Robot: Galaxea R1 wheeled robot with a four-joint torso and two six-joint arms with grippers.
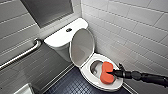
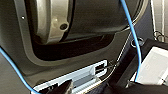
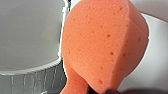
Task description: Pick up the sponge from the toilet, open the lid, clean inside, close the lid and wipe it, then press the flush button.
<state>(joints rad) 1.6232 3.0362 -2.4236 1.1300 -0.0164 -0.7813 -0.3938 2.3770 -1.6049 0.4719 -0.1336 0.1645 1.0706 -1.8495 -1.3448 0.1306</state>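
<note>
Your right gripper (image 1: 111,73) is pinched on the waist of one sponge (image 1: 107,72), coming in from the right on one dark jointed arm (image 1: 145,77); you can't make out the separate fingers. The sponge is orange-red, peanut-shaped and soft, with a pitted, porous face that is close up in the right wrist view (image 3: 100,45), where its lower end is cut off. It sits over the right side of the bowl opening (image 1: 95,68) and the seat (image 1: 107,86); whether it touches either can't be told. One toilet (image 1: 62,50), white glossy ceramic with an oval seat ring. One lid (image 1: 82,47), a smooth white oval, stands raised against the tank. One flush button (image 1: 68,30), small, round and dark, sits mid tank top (image 1: 58,37), which is flat and rounded-rectangular. One metal grab bar (image 1: 22,55) is on the left wall, its left end cut off. Glossy white rectangular tiles (image 1: 130,30) cover the right wall, and the floor (image 1: 70,83) has small dark tiles. A white thing (image 1: 23,90) at near left is cut off and unclear. In the left wrist view one blue cable (image 2: 132,37) crosses dark robot housing, and the rest is hard to read.
</note>
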